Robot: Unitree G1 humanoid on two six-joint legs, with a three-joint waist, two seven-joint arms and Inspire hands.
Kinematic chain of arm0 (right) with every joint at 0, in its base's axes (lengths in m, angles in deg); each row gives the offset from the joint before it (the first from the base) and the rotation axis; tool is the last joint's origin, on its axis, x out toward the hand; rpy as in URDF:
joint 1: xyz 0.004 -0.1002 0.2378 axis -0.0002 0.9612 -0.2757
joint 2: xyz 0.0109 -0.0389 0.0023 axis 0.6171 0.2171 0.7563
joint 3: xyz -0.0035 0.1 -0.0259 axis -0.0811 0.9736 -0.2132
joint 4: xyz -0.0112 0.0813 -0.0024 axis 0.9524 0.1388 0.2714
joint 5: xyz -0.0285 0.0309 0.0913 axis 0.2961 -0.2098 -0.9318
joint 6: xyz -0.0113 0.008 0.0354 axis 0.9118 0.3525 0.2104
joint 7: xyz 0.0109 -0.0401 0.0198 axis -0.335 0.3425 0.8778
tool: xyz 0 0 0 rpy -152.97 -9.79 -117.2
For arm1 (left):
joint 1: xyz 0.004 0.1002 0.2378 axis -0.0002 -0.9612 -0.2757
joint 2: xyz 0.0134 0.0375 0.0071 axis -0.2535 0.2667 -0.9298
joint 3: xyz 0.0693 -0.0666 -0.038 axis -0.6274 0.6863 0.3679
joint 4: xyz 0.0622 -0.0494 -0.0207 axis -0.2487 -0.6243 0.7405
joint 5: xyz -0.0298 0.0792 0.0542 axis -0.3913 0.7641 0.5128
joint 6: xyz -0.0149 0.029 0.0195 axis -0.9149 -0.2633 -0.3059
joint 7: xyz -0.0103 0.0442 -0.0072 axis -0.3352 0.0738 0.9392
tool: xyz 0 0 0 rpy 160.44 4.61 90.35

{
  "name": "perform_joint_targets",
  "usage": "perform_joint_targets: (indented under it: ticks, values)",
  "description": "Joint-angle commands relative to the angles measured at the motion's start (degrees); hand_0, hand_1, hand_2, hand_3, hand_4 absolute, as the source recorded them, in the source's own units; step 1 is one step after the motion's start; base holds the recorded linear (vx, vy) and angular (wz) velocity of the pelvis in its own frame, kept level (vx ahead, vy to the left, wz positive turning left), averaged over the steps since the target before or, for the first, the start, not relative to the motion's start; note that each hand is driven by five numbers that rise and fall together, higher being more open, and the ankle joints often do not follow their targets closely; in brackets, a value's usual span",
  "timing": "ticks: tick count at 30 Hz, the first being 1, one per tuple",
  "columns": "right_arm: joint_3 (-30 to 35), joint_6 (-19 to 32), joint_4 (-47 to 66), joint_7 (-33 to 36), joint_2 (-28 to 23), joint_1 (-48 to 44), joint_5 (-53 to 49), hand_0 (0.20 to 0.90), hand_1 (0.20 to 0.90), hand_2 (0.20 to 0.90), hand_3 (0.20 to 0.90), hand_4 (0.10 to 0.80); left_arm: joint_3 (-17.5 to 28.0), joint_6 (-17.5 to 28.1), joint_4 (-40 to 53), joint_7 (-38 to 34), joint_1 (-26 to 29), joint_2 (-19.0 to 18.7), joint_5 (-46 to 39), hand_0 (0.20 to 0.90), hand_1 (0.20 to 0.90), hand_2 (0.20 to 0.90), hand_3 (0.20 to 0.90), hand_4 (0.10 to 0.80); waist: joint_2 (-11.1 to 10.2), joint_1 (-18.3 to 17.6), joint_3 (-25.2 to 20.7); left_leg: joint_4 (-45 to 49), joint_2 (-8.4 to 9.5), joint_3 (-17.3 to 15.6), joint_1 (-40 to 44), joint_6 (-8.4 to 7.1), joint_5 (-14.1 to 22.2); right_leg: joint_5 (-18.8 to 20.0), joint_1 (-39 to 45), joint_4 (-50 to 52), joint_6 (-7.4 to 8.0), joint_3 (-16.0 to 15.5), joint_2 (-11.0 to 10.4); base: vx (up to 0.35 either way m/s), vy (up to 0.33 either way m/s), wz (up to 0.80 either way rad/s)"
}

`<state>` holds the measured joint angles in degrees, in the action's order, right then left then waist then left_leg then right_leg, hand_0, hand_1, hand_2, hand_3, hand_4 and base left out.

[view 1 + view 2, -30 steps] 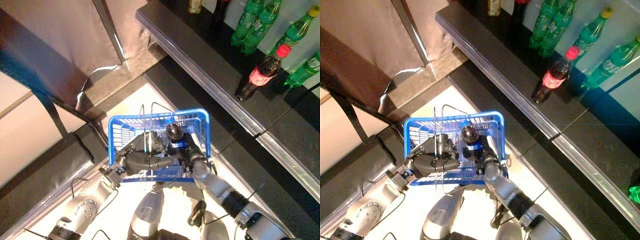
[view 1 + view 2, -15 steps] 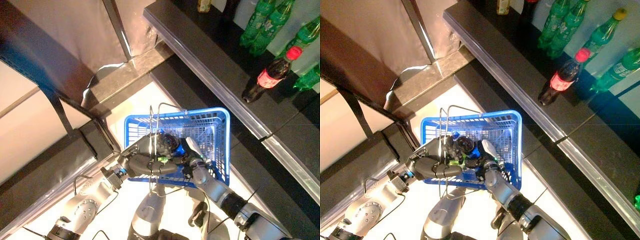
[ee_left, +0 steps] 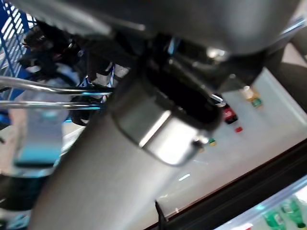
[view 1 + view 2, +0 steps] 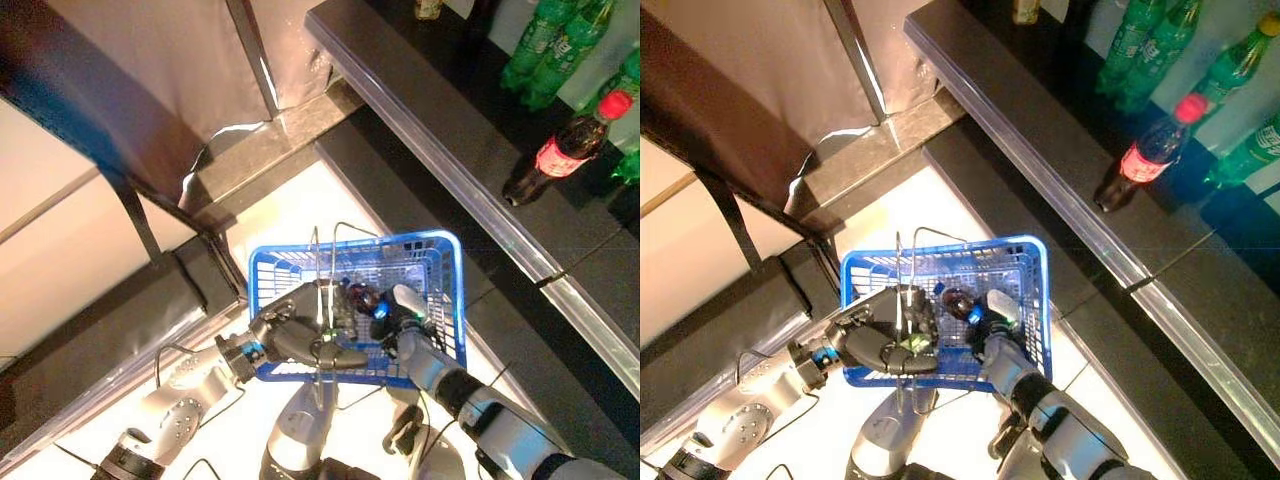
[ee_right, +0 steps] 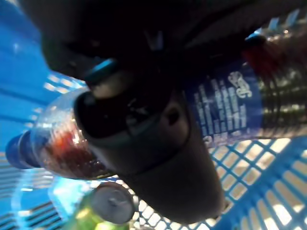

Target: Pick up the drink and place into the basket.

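Right hand (image 4: 405, 318), fingers gripping the drink (image 4: 362, 297), inside the blue basket (image 4: 445, 290); left hand (image 4: 300, 335) gripping its wire handles (image 4: 322, 262); bottle-lined dark surface (image 4: 470, 140) beyond.

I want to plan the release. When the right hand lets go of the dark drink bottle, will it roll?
Probably a little: the dark drink bottle is round and lies sideways in the right hand. The blue basket walls should stop it. Liquid inside suggests some weight.

**Plastic mesh, wire, glossy bottles**

The blue plastic lattice basket (image 4: 445, 290), centre of the frame, looks smooth and slightly shiny; its thin wire handles (image 4: 322, 262) are bare bright metal. The clear plastic dark-drink bottle with blue label (image 5: 230, 100) is glossy. Upper right, the dark shelf (image 4: 440, 120) has a shiny metal edge strip (image 4: 470, 190).
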<state>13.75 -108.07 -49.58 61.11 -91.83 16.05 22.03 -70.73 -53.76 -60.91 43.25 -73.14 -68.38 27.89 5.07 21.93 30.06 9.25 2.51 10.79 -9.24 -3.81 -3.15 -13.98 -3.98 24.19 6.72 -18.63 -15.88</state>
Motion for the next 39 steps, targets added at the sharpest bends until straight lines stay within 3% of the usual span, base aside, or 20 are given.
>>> perform_joint_targets:
  ticks: [1,7,16,17,19,20,27,30,35,39]
  values:
    - [-2.5,-5.5,-5.4,-2.2,0.5,-5.9,3.9,0.3,0.3,0.3,0.2,0.1,1.8,9.8,19.8,6.0,10.0,6.1,-5.2,0.3,0.3,0.3,0.2,0.1,1.0,-0.1,-6.5,8.8,0.62,1.8,-3.9,1.28,3.6,9.0,2.2,-5.8,-3.93,-2.1,1.1,0.036,-0.005,0.01]
    - [-2.5,-9.1,-11.9,-5.2,1.5,-7.7,1.1,0.3,0.3,0.3,0.2,0.1,-0.1,9.2,20.0,3.6,11.4,6.8,-4.9,0.3,0.3,0.3,0.2,0.1,1.0,0.2,-6.3,9.0,0.53,1.6,-4.1,1.45,3.6,9.1,2.2,-5.7,-4.03,-2.3,1.1,0.005,0.002,0.0]
    - [-1.7,-8.3,-17.8,-7.8,2.4,-7.8,-1.4,0.3,0.3,0.3,0.2,0.1,-1.7,8.3,20.9,0.6,13.2,7.7,-5.0,0.3,0.3,0.3,0.2,0.1,1.0,0.4,-5.7,9.0,0.56,1.5,-4.3,1.68,3.4,9.2,1.4,-5.0,-4.15,-2.5,0.8,-0.001,0.003,0.0]
    - [-1.3,-7.5,-18.6,-7.3,2.6,-7.8,-2.1,0.491,0.491,0.491,0.422,0.322,-1.8,8.3,21.1,0.1,13.5,7.8,-5.6,0.3,0.3,0.3,0.2,0.1,1.2,0.4,-5.5,9.0,0.58,1.5,-4.3,1.75,3.4,9.2,1.2,-4.8,-4.17,-2.4,0.7,0.0,0.0,0.0]
    - [-1.3,-7.5,-18.7,-7.3,2.6,-7.8,-2.1,0.491,0.491,0.491,0.422,0.322,-1.8,8.3,21.1,0.1,13.5,7.8,-5.6,0.3,0.3,0.3,0.2,0.1,1.2,0.4,-5.5,9.0,0.58,1.5,-4.3,1.75,3.4,9.2,1.1,-4.7,-4.17,-2.4,0.7,0.0,0.0,0.0]
    - [-0.9,-5.6,-19.2,-6.4,2.5,-7.8,-3.1,0.9,0.9,0.9,0.9,0.8,-1.7,8.5,21.3,-0.5,13.6,7.7,-6.0,0.3,0.3,0.3,0.2,0.1,1.3,0.3,-5.3,9.1,0.61,1.4,-4.3,1.83,3.4,9.2,0.9,-4.4,-4.15,-2.3,0.5,-0.008,0.037,0.0]
    - [-0.1,-1.4,-13.0,-2.4,-0.6,-7.2,-7.9,0.9,0.9,0.9,0.9,0.8,0.8,9.2,21.9,-2.0,13.1,6.4,-7.8,0.3,0.3,0.3,0.2,0.1,0.5,-0.8,-4.8,9.4,0.24,0.8,-3.9,1.81,3.9,9.2,0.7,-4.0,-3.82,-1.7,0.4,0.004,0.021,0.0]
    - [-0.2,-3.0,-6.0,-1.0,-2.7,-6.5,-9.1,0.9,0.9,0.9,0.9,0.8,2.1,9.5,21.9,-2.1,12.5,5.8,-8.6,0.3,0.3,0.3,0.2,0.1,0.0,-1.5,-4.5,9.1,-0.11,0.4,-3.8,1.9,3.9,9.2,0.5,-4.1,-3.79,-1.2,0.6,0.0,0.0,0.0]
    - [2.4,-10.3,25.3,3.3,-10.4,-1.3,-11.0,0.9,0.9,0.9,0.9,0.8,5.1,12.2,20.3,-2.1,10.0,4.6,-8.7,0.3,0.3,0.3,0.2,0.1,-1.5,-4.4,-3.2,8.8,-1.05,-1.0,-3.6,1.94,4.1,8.9,-0.5,-3.8,-3.64,0.4,1.3,-0.033,0.006,-0.03]
    - [7.9,-10.7,42.7,0.2,-15.7,4.5,-6.0,0.9,0.9,0.9,0.9,0.8,8.0,13.9,18.9,-1.8,8.1,4.2,-8.7,0.3,0.3,0.3,0.2,0.1,-2.7,-7.0,-3.3,8.0,-1.91,-2.3,-3.3,2.06,3.9,8.9,-1.2,-3.9,-3.56,1.8,2.0,-0.009,0.014,-0.16]
